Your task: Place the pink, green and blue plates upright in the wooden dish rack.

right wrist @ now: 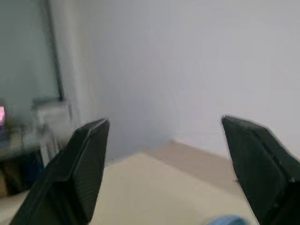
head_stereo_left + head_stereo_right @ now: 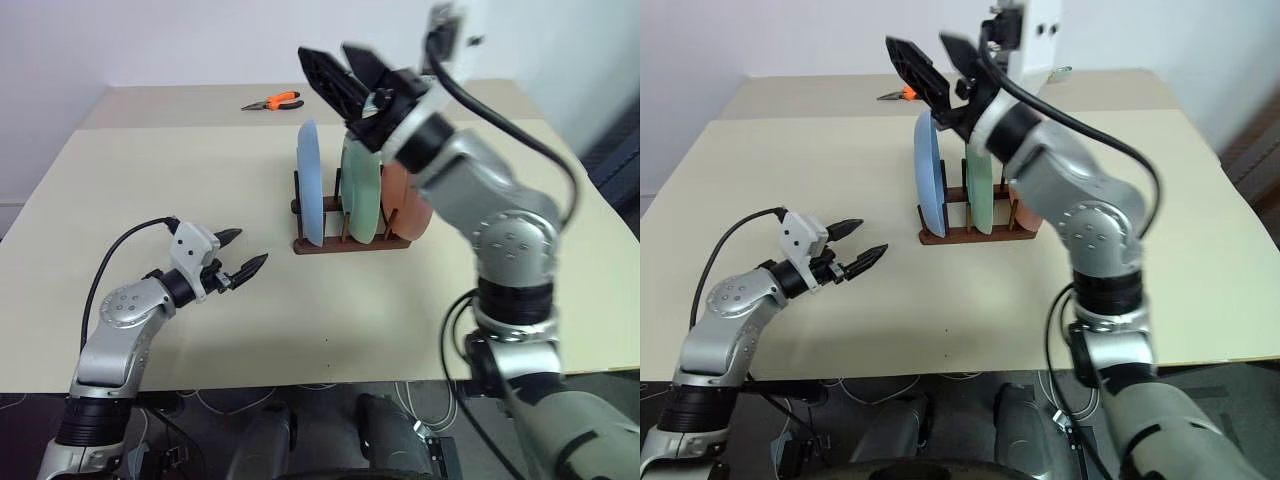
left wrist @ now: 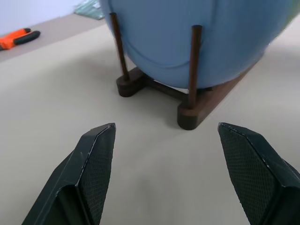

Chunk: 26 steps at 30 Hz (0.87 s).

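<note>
All three plates stand upright in the wooden dish rack (image 2: 352,243) at the middle of the table: the blue plate (image 2: 309,184) on the left, the green plate (image 2: 360,192) in the middle, the pink plate (image 2: 407,205) on the right. Above the green plate hangs my right gripper (image 2: 335,62), open and empty, pointing up and away. My left gripper (image 2: 243,252) is open and empty just above the table, left of the rack, aimed at the blue plate (image 3: 197,37) and the rack's near end (image 3: 190,115).
Orange-handled pliers (image 2: 273,101) lie at the far side of the beige table (image 2: 150,180). The table's front edge runs beneath my left arm. A dark chair edge shows at the far right.
</note>
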### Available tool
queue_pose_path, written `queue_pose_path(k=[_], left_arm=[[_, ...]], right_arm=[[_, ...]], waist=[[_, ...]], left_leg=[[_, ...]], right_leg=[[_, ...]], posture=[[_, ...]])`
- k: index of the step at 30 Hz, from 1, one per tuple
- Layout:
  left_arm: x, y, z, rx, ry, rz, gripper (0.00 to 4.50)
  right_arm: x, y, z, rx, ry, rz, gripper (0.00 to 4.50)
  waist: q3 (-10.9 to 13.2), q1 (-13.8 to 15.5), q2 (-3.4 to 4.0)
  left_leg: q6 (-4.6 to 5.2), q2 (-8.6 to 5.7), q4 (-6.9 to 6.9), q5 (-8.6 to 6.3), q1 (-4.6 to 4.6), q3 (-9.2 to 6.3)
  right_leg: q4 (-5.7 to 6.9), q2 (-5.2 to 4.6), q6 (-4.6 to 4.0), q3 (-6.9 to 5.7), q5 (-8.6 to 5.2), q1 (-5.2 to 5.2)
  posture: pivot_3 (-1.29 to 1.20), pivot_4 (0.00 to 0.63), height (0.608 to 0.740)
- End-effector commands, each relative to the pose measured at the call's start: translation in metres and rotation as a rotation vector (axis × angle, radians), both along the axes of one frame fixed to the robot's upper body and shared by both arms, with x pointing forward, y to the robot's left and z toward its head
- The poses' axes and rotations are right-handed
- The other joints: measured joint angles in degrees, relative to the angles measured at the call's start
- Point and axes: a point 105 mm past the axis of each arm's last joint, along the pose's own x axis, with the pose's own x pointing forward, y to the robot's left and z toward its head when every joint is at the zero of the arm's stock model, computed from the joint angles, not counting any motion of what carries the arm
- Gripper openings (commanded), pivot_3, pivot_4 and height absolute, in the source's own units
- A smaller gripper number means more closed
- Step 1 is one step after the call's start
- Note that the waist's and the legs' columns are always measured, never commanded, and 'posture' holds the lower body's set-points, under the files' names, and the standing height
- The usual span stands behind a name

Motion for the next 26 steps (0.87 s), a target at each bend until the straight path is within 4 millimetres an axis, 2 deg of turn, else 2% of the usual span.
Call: queue_pose_path(k=[1, 3, 5, 8, 11, 16, 26], left_arm=[[0.001, 0.002, 0.007, 0.013, -0.044, 0.014, 3.6], [0.003, 0.006, 0.006, 0.023, -0.047, 0.035, 3.6], [0.008, 0.012, 0.003, 0.039, -0.053, 0.067, 3.6], [0.013, 0.02, -0.001, 0.055, -0.059, 0.1, 3.6], [0.015, 0.02, -0.001, 0.055, -0.068, 0.108, 3.6], [0.014, 0.02, 0.002, 0.066, -0.07, 0.103, 3.6], [0.004, 0.017, 0.0, 0.08, -0.045, 0.093, 3.6]], right_arm=[[-0.005, -0.059, -0.013, -0.101, -0.031, -0.128, 3.86], [0.0, -0.1, -0.037, -0.202, 0.028, -0.273, 3.86], [0.0, -0.137, -0.076, -0.323, 0.145, -0.375, 3.86], [-0.006, -0.158, -0.129, -0.459, 0.281, -0.411, 3.86], [-0.003, -0.169, -0.162, -0.478, 0.352, -0.445, 3.86], [0.008, -0.178, -0.179, -0.457, 0.376, -0.501, 3.86], [0.015, -0.182, -0.187, -0.467, 0.373, -0.515, 3.86]], waist=[[0.0, 0.0, -0.02], [0.0, 0.23, -0.01], [0.0, 0.21, 0.01], [-0.01, -0.1, 0.02], [0.03, -0.42, 0.09], [0.04, 0.02, 0.11], [0.04, 0.21, 0.09]], left_leg=[[0.0, 0.0, 0.01, 0.0, -0.01, -0.01], [0.02, -0.01, 0.04, -0.01, 0.01, 0.05], [0.06, -0.01, 0.05, -0.03, 0.02, 0.08], [0.11, 0.01, 0.0, -0.06, 0.07, 0.17], [0.11, 0.04, 0.05, -0.07, 0.11, 0.32], [0.11, 0.04, 0.13, -0.07, 0.09, 0.29], [0.11, -0.02, 0.1, -0.07, 0.07, 0.24]], right_leg=[[-0.18, 0.0, -0.06, -0.02, -0.03, 0.1], [-0.31, -0.04, -0.14, -0.01, -0.1, 0.22], [-0.34, -0.07, -0.04, -0.01, -0.18, 0.25], [-0.34, -0.09, -0.15, 0.01, -0.08, 0.24], [-0.31, -0.09, -0.14, 0.13, -0.09, 0.22], [-0.33, -0.1, -0.06, 0.12, -0.14, 0.25], [-0.35, -0.16, -0.17, 0.09, -0.05, 0.25]], posture=[[0.0, 0.15, 0.74], [0.0, 0.15, 0.74], [0.0, 0.15, 0.74], [0.0, 0.15, 0.74], [0.0, 0.15, 0.74], [0.0, 0.15, 0.74], [0.0, 0.15, 0.74]])
